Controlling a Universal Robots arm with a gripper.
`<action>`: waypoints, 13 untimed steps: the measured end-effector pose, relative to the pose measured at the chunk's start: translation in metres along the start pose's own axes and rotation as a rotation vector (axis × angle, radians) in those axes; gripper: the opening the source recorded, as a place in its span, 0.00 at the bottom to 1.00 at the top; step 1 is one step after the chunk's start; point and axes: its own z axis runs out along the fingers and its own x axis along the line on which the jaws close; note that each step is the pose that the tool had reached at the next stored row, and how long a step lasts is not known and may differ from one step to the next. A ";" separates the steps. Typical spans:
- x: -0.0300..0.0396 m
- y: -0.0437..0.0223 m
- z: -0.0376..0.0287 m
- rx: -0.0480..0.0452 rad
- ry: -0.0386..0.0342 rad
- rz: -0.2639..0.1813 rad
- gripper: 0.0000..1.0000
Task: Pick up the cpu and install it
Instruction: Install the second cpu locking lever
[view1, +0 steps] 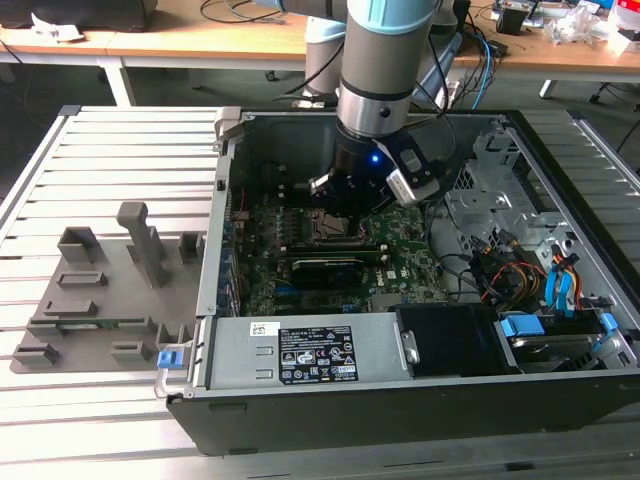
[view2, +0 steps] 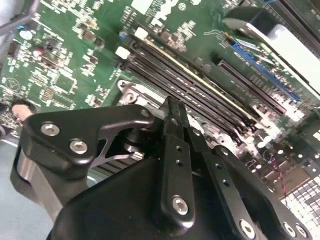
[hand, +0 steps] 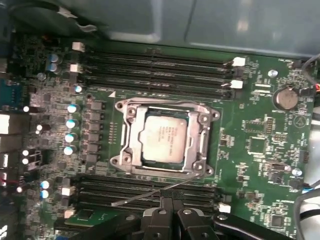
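Observation:
The cpu (hand: 164, 136), a small square chip with a silvery top, lies flat in its socket on the green motherboard (hand: 260, 150), with a metal socket frame (hand: 127, 137) around it. A thin metal latch lever (hand: 150, 194) slants across the memory slots beside the socket. In both wrist views my gripper (hand: 173, 212) (view2: 171, 105) has its black fingers pressed together with nothing between them, the tips close to that lever and a little off the chip. In the exterior view the gripper (view1: 345, 205) hangs low inside the open computer case, over the socket area.
A long black graphics card (view1: 330, 268) lies just in front of the socket. Drive cages and bundled cables (view1: 520, 270) crowd the exterior view's right. The case walls (view1: 225, 200) ring the board. A grey parts fixture (view1: 110, 290) sits outside on the slatted table.

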 end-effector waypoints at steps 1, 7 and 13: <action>0.0026 0.0001 0.0001 -0.0018 -0.0002 0.000 0.11; 0.0218 0.0021 0.0061 -0.0075 -0.0008 0.000 0.11; 0.0405 0.0042 0.0171 -0.0091 -0.0009 0.000 0.11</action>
